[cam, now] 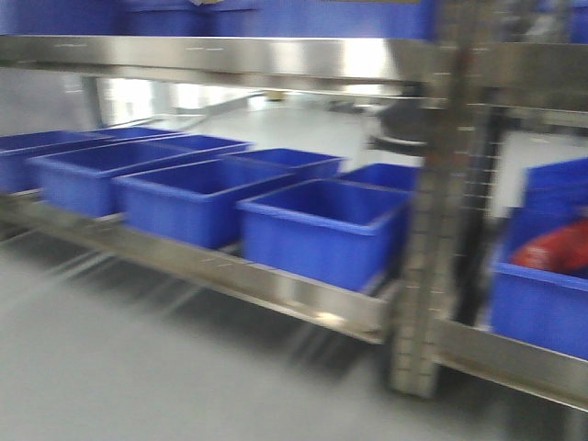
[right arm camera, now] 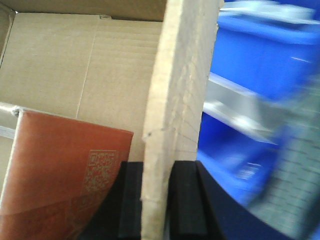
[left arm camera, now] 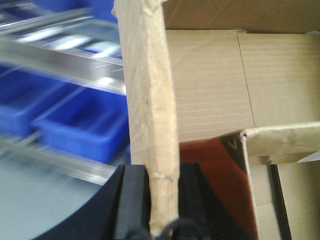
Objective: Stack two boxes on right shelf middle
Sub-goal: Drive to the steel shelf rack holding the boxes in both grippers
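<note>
A plain brown cardboard box [left arm camera: 210, 85] fills both wrist views, open side toward the cameras. My left gripper [left arm camera: 162, 175] is shut on its left wall [left arm camera: 150, 90], with a black finger on each side of the board. My right gripper [right arm camera: 158, 167] is shut the same way on the opposite wall [right arm camera: 182, 75]. Inside the box lies an orange-red printed cardboard piece [right arm camera: 65, 170] with a QR-like mark. A second box does not show. The front view is motion-blurred and shows stainless-steel shelf levels. One shelf rail [cam: 514, 363] runs right of a perforated upright [cam: 441, 230].
Several blue plastic bins [cam: 317, 230] stand in rows on the lower steel shelf [cam: 276, 285] left of the upright. Another blue bin [cam: 542, 294] with something red in it sits to the right. An upper steel rail [cam: 230, 55] carries more blue bins. Grey floor lies in front.
</note>
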You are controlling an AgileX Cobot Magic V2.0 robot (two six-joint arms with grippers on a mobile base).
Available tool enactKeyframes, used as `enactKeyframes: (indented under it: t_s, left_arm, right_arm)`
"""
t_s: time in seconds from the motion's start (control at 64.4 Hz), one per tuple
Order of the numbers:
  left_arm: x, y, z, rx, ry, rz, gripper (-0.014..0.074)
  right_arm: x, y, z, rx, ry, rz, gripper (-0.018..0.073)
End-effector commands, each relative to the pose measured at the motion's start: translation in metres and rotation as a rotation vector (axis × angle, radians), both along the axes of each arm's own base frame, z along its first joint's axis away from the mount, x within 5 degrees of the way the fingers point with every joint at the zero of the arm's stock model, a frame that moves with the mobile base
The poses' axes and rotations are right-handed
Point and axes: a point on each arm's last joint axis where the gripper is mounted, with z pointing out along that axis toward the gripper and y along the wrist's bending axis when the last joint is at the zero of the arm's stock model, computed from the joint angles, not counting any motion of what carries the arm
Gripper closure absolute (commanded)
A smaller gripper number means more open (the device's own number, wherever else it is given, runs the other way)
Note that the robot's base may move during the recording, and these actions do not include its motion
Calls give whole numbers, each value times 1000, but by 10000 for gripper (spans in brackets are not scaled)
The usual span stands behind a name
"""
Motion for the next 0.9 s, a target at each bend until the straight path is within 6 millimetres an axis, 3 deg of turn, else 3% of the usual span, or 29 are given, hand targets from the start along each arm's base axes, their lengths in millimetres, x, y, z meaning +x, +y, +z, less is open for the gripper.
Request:
enactKeyframes:
  t_s: [0.0, 0.885]
  left_arm:
    - [-5, 3, 13, -10, -88, 9, 707]
    - [-5, 3, 13, -10, -88, 9, 707]
  right_arm:
    - [-8, -4, 17, 35, -79, -8, 712]
    - [-8, -4, 17, 35, -79, -8, 712]
